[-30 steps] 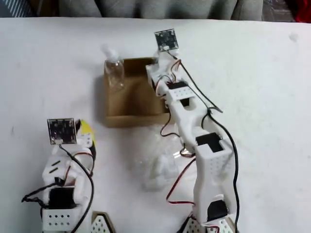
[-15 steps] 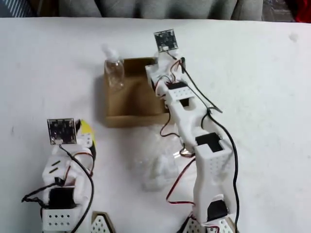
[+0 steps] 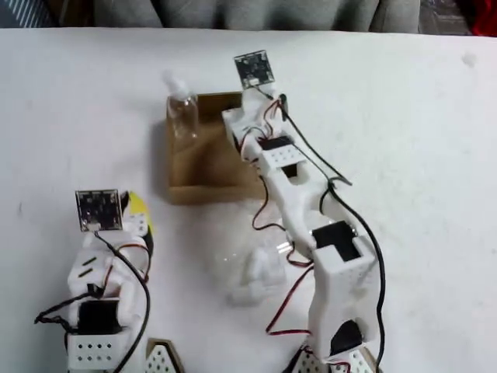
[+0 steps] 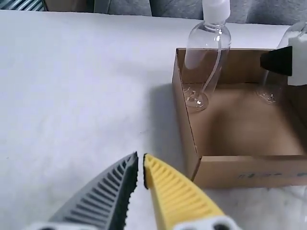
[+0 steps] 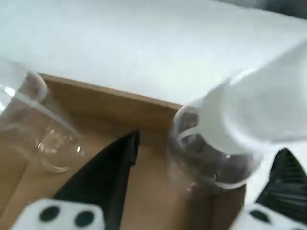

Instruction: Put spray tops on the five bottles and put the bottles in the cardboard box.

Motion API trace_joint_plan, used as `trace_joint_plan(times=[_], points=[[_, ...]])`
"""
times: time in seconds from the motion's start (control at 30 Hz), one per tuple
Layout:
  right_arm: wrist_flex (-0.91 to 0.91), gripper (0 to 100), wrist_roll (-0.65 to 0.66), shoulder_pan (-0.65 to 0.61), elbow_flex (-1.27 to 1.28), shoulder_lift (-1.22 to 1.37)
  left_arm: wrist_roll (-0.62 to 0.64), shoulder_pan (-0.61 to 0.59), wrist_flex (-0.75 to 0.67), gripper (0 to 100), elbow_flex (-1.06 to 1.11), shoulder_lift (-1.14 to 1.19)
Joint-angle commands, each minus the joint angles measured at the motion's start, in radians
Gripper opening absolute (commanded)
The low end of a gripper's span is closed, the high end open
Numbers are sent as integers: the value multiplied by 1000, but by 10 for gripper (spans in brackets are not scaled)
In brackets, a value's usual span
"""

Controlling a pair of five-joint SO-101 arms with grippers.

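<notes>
Right arm (image 3: 299, 194) has swung a little sideways over the cardboard box (image 3: 210, 167) since a second ago, its wrist now further in over the opening; nothing else on the worktop (image 3: 404, 116) has shifted. Right claw (image 5: 209, 146) is spread wide, one black finger on each side of a capped bottle (image 5: 220, 124) standing inside the box at the far corner on that arm's side, and I can't see either finger pressing it, so I read this as a drop-off just finished or being finished. Second bottle (image 3: 182, 113), spray top on, stands upright in the opposite far corner. Loose clear bottles (image 3: 252, 276) lie heaped on the worktop beside the right arm's lower link, count unclear, so most of the job looks still open. Left arm (image 3: 101, 264) sits folded near its base, well apart from the box, left claw (image 4: 140, 163) pinched narrow on nothing, pointed toward the box.
</notes>
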Motion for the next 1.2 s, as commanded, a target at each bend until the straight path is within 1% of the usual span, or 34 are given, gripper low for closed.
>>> trace_joint_plan(times=[0.0, 0.1, 0.27, 0.6, 0.7, 0.83, 1.03, 1.07, 1.17], points=[[8, 361, 6, 1, -5, -90, -11, -8, -8, 20, -3, -12], [8, 361, 6, 12, 34, -130, -11, -8, -8, 20, -3, -12], [8, 337, 14, 8, 167, -282, -11, -8, -8, 20, -3, -12], [22, 207, 17, 16, 505, -687, -11, -8, -8, 20, -3, -12], [147, 201, 35, 15, 552, -800, -11, -8, -6, 20, -3, -12], [395, 200, 83, 15, 555, -931, -11, -8, -5, 20, -3, -12], [740, 199, 87, 16, 554, -1112, -11, -8, 0, 20, -3, -12], [794, 199, 101, 16, 554, -1142, -11, -8, 0, 20, -3, -12], [954, 199, 198, 18, 554, -1227, -11, -8, 0, 20, -3, -12]])
